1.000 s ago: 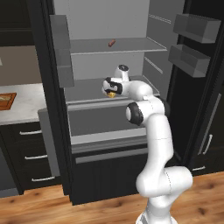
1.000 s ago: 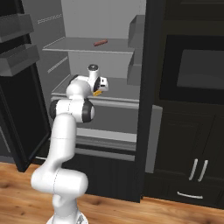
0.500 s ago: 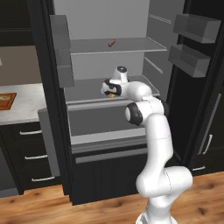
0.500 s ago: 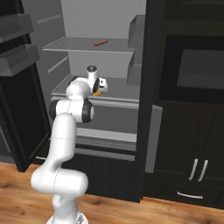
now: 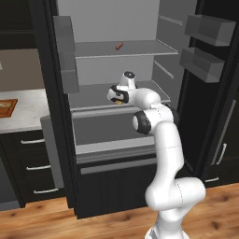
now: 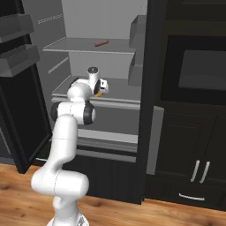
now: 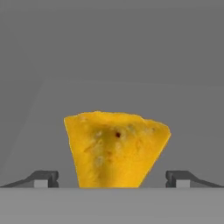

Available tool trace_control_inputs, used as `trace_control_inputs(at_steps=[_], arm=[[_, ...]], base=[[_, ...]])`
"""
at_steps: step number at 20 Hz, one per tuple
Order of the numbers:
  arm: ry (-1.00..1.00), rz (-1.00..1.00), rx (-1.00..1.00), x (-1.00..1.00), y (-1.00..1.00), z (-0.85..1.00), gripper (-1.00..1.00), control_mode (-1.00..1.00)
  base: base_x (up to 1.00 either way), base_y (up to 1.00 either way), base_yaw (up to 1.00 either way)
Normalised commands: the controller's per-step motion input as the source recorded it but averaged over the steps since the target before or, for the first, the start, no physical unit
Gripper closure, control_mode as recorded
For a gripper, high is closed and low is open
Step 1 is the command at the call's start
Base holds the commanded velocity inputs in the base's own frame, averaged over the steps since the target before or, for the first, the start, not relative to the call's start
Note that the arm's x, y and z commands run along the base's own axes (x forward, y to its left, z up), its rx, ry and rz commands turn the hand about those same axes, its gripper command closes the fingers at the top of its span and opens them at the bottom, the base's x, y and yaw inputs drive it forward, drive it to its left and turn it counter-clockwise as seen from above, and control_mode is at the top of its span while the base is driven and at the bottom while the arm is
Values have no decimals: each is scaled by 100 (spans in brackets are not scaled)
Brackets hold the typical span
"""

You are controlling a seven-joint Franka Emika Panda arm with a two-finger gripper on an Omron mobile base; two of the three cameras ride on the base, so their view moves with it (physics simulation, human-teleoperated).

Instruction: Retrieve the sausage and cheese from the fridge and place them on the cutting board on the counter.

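Note:
The black fridge [image 5: 186,140] stands with both doors open. On its upper shelf lies the slim reddish-brown sausage [image 5: 119,45] [image 6: 101,43]. The yellow cheese [image 7: 116,148] wedge rests on the middle shelf. My gripper [image 7: 111,178] is open around it, one fingertip [image 7: 43,177] on each side with a gap between each and the wedge. From the base views the hand [image 5: 117,94] [image 6: 101,86] reaches into the middle shelf, with the cheese [image 5: 120,101] [image 6: 97,94] just under it. The cutting board [image 5: 5,108] sits on the marble counter [image 5: 30,109] at the far left.
Grey door bins [image 5: 205,46] hang on the open right door, and another bin [image 5: 65,56] on the left door. A closed grey drawer [image 5: 116,128] sits below the middle shelf. Dark drawers [image 5: 32,163] with silver handles are under the counter. A dark oven cabinet [image 6: 194,110] stands to the right.
The hand has eased slightly lower over the middle shelf toward the cheese. Sausage and cheese lie where they were.

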Motion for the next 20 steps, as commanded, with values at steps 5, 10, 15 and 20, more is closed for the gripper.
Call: trace_control_inputs(at_steps=[5, 10, 15, 20], arm=[[0, -2, 6, 7, 1, -5, 100, -100], [0, -2, 4, -1, 0, -8, 100, -100], [0, 0, 4, -16, -2, 0, 100, -100], [0, 0, 4, -62, -10, 9, 100, -100]], base=[[0, 0, 0], [0, 0, 0], [0, 0, 0], [0, 0, 0]])
